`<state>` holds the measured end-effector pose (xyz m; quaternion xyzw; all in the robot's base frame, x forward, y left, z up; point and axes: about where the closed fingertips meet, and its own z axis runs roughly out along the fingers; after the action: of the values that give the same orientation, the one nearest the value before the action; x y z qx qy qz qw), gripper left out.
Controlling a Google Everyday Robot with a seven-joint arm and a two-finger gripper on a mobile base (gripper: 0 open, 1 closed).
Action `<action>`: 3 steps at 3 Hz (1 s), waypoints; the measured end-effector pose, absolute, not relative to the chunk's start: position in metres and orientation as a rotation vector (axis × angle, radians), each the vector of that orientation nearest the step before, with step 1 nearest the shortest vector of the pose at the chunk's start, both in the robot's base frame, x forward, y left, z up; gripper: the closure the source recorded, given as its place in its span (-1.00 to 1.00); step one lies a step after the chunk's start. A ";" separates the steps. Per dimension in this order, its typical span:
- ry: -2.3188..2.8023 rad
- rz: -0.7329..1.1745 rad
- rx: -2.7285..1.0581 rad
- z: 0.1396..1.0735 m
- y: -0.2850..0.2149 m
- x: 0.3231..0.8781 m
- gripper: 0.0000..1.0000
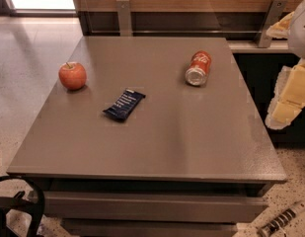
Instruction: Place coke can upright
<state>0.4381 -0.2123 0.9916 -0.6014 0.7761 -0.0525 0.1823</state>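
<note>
The coke can (198, 68) lies on its side on the grey table (157, 142), at the back right. Its silver end faces the camera and its red body points away. My gripper (289, 100) shows as white and pale yellow parts at the right edge of the view, beyond the table's right edge. It is to the right of the can, well apart from it, and touches nothing.
A red apple (72, 75) stands at the table's left side. A dark blue snack bar wrapper (124, 104) lies between the apple and the can. A wooden wall with metal brackets (124, 16) runs behind the table. A black curved object (23, 201) is at the bottom left.
</note>
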 end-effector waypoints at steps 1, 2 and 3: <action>2.190 -0.148 -1.697 0.992 -0.212 0.438 -1.00; 2.218 -0.119 -1.594 0.999 -0.221 0.447 -1.00; 2.271 -0.048 -1.422 1.007 -0.234 0.460 -1.00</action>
<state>0.4600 -0.2341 1.0068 -0.5166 0.8249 -0.0175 0.2290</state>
